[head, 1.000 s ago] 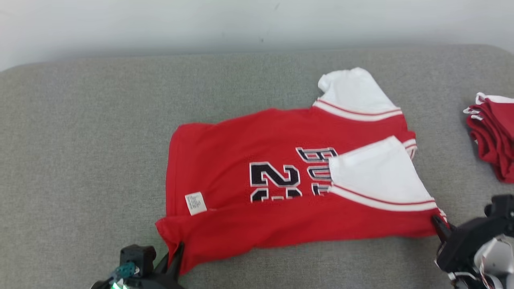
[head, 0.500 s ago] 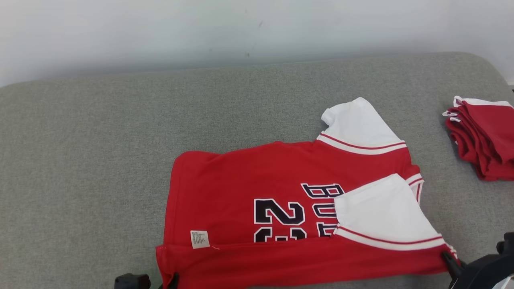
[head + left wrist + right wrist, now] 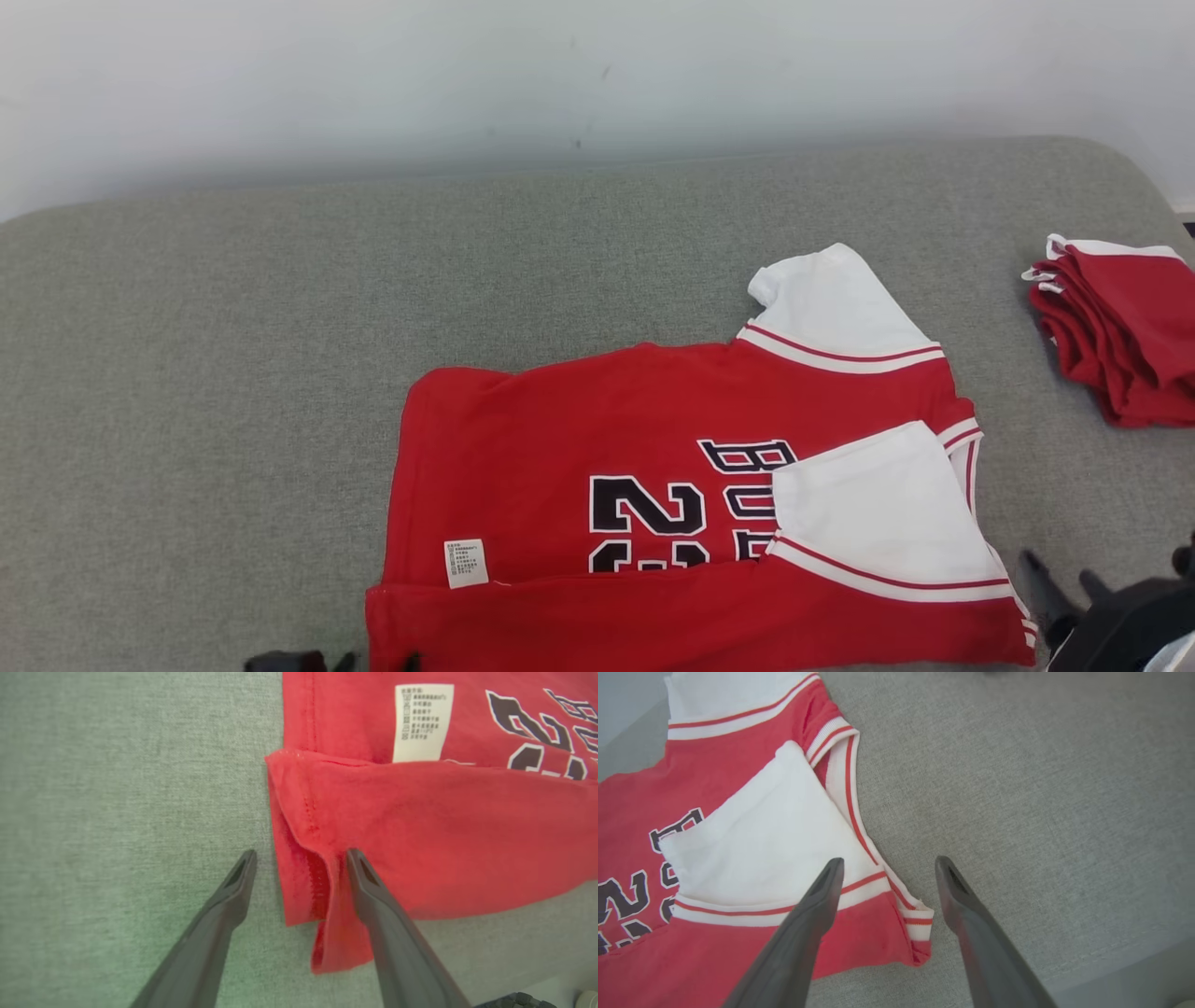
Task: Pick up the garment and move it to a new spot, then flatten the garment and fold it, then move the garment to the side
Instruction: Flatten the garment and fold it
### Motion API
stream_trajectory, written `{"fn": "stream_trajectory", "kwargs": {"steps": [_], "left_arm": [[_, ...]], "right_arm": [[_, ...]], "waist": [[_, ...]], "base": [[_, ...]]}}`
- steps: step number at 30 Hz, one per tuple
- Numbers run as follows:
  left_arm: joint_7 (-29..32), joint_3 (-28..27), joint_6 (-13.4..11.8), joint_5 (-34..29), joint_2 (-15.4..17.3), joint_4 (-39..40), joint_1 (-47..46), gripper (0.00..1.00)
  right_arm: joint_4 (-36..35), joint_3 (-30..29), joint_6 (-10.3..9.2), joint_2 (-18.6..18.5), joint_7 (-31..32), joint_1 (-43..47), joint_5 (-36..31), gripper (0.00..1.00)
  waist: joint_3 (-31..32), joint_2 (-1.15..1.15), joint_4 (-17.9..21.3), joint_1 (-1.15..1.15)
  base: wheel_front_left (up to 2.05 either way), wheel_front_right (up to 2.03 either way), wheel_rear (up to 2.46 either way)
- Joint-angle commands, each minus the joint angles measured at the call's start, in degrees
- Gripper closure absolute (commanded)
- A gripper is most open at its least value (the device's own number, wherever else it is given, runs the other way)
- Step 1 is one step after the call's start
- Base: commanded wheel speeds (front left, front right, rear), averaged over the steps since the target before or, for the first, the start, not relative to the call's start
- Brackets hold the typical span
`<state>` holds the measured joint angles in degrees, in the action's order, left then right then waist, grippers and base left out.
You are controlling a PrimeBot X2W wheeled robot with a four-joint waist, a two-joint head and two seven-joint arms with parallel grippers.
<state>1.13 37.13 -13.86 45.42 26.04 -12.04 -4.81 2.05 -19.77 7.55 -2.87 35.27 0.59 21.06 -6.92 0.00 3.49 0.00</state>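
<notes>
Here, red garment [image 3: 551,439] part-folded on grey cushion [image 3: 215,373], left tool [image 3: 301,856] apart, right tool [image 3: 889,861] apart

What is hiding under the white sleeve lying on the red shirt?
The folded white sleeve lies on the red shirt and covers part of its black letters. The rest of the word is hidden.

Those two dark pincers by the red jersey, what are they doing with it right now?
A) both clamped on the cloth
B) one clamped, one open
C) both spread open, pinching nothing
C: the left gripper and the right gripper each have their two fingers spread wide at a near corner of the red jersey, not closed on the cloth.
</notes>
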Motion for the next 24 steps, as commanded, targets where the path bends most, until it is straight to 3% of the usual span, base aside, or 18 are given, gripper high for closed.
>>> {"fn": "stream_trajectory", "kwargs": {"steps": [1,5,13,24], "left_arm": [[-0.3,-0.5,-0.3,0.0,0.9,0.6,0.7,0.00],[-0.2,-1.8,-1.3,0.1,2.5,3.0,0.2,0.00],[3.5,-3.2,-1.8,-1.1,5.8,6.7,-5.9,0.00],[9.3,-3.6,0.7,-2.0,5.4,4.4,-20.2,0.00]], "right_arm": [[-1.2,-0.2,-0.16,-0.1,-0.3,-1.0,-0.4,0.00],[-4.6,0.0,-0.16,-0.3,0.7,-2.6,-1.5,0.00],[-6.8,2.5,-0.16,-5.2,4.2,-10.2,-2.6,0.00],[0.6,10.1,-0.16,-6.2,4.0,-26.0,-3.8,0.00]], "waist": [[0.1,0.00,0.0,0.00],[0.2,0.00,0.0,0.00],[-2.0,0.00,0.1,0.00],[-5.9,0.00,1.5,0.00]], "base": [[0.00,0.00,0.00],[0.00,0.00,0.00],[0.00,0.00,0.00],[0.00,0.00,0.00]]}}
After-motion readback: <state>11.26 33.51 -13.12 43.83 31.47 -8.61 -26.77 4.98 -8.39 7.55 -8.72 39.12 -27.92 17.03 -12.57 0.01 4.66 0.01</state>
